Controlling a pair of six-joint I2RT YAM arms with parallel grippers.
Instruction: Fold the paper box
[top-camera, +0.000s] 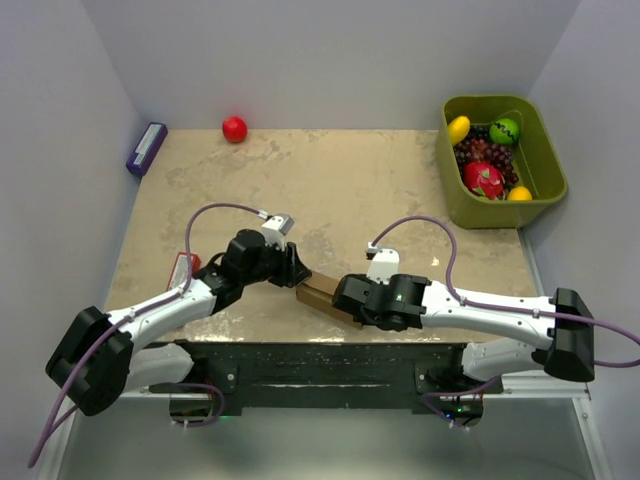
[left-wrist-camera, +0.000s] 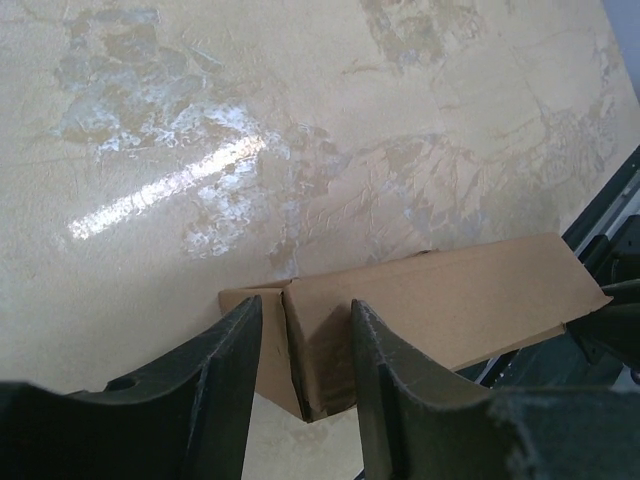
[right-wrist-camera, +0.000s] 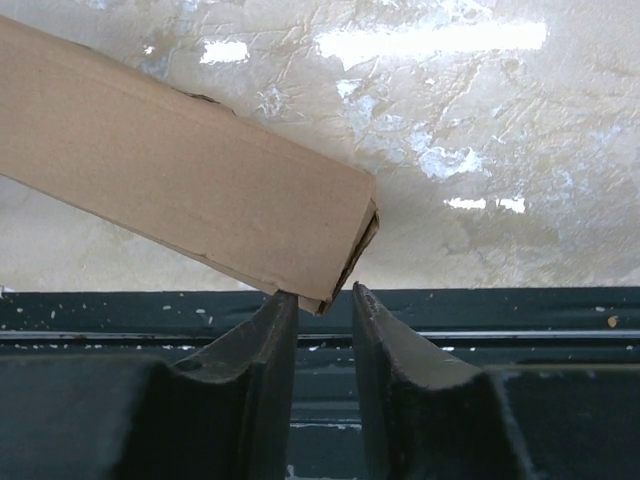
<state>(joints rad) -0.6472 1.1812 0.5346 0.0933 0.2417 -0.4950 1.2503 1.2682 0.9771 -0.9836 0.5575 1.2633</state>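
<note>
The paper box (top-camera: 320, 292) is a long brown cardboard box lying aslant near the table's front edge, between my two arms. My left gripper (top-camera: 298, 272) is at its left end. In the left wrist view the left gripper (left-wrist-camera: 306, 303) stands open, its fingers straddling a corner of the box (left-wrist-camera: 450, 290) where an end flap sticks out to the left. My right gripper (top-camera: 342, 295) is at the other end. In the right wrist view the right gripper (right-wrist-camera: 323, 292) is open a little, and the lower corner of the box (right-wrist-camera: 180, 170) sits just above its fingertips, touching the left one.
A green bin (top-camera: 548, 150) with toy fruit stands at the back right. A red ball (top-camera: 234, 128) and a small purple box (top-camera: 147, 148) lie at the back left. A flat red box (top-camera: 183, 268) shows beside the left arm. The dark table frame (right-wrist-camera: 320, 320) runs just below the box.
</note>
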